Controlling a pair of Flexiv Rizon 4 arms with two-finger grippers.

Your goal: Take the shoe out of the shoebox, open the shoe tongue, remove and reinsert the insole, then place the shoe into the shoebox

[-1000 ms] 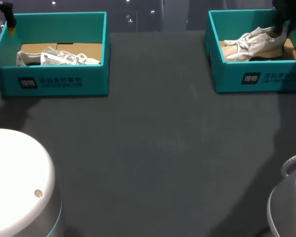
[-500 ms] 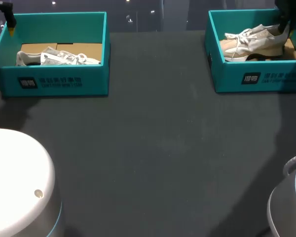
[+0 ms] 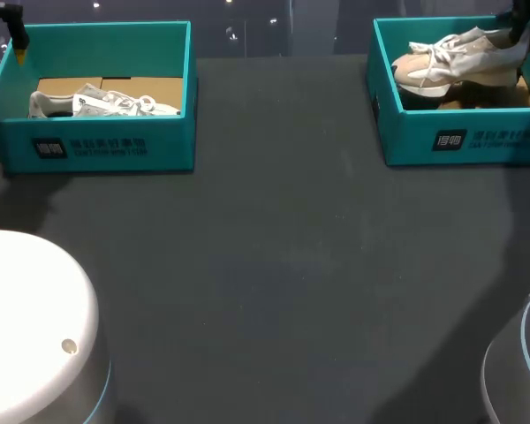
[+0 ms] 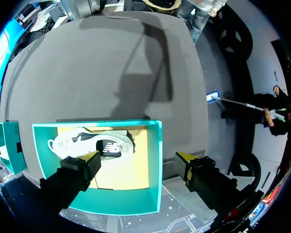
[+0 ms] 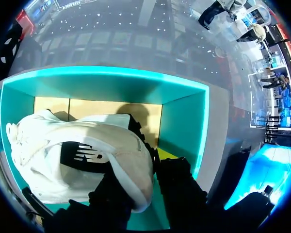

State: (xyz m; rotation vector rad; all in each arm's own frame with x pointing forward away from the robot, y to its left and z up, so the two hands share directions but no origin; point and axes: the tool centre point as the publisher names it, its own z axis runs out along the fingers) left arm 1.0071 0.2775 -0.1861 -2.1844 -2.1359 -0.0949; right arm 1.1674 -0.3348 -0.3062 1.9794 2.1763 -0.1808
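Head view: the right claw (image 3: 518, 25), at 1 o'clock on the tabletop (image 3: 274, 247), pinches the heel of the beige shoe (image 3: 446, 60). The shoe's toe points to 9 o'clock over the right shoebox (image 3: 459, 141). The left claw (image 3: 18, 44) hangs at 11 o'clock beside the left shoebox (image 3: 97, 150).

Left wrist view: its fingers are spread wide above that box, with the white shoe (image 4: 89, 145) inside.

Right wrist view: both fingers clamp the beige shoe's heel.

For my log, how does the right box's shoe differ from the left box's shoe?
The right shoe hangs tilted, heel clamped in the right end effector; the left shoe lies flat in the left box, untouched. The right shoe looks beige, the left shoe whiter. Both are laced sneakers.
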